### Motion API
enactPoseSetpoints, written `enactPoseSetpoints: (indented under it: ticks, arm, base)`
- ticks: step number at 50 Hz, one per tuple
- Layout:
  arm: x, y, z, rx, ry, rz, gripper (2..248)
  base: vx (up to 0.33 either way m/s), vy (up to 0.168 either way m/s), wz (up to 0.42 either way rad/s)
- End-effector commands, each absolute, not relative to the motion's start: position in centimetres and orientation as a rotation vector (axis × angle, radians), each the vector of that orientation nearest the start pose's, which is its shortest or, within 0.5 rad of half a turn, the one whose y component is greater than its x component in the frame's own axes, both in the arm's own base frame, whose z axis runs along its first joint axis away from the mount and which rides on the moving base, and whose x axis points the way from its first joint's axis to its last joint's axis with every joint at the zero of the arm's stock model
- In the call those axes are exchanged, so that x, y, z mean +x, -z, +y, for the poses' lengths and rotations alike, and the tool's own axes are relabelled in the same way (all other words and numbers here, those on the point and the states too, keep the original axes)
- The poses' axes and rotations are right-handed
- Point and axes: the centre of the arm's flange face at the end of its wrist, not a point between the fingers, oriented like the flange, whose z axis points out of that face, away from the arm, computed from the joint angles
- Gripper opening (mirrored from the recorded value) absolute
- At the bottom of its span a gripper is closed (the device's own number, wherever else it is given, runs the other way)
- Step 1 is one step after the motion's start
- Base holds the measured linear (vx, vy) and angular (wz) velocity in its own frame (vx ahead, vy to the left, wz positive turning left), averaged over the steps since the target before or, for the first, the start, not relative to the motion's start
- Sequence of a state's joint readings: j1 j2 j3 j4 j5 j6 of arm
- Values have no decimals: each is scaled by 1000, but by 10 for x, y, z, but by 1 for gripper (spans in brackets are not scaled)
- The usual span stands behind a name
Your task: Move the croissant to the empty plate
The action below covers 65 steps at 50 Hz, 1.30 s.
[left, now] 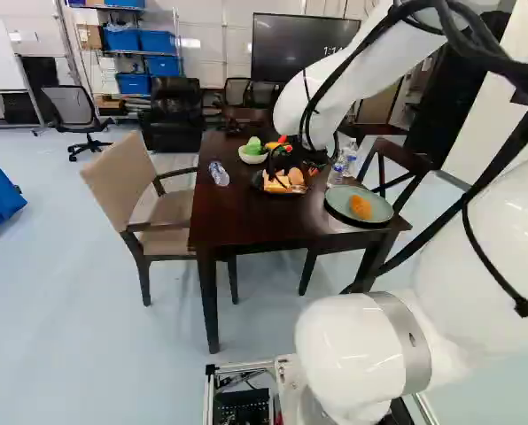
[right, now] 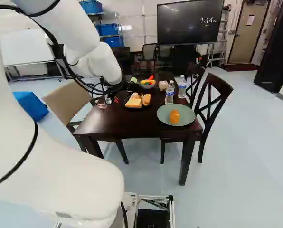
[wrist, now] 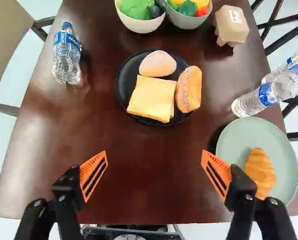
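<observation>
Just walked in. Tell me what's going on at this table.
The robot's gripper stands open above the dark table, holding nothing. The croissant lies alone on the green plate, so the move looks done. Nearby, the black plate holds square bread, a long bun and a rounded piece of food.

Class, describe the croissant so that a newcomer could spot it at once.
Start at the dark table and find the pale green plate beside two upright water bottles. The golden, tapered croissant lies alone on it, while the square bread and roll share a black plate.
</observation>
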State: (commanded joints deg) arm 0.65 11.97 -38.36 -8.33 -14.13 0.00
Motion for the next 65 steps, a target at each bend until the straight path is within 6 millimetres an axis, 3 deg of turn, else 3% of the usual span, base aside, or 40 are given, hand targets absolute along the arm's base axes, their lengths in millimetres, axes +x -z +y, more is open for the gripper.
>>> enactPoseSetpoints:
  ticks: [36,65]
  arm:
    - [380,-478,3,-2951,1177,-182,247]
    - [352,-435,4,-2824,1396,-128,247]
  base:
    - [0,0,0]
    - [0,0,0]
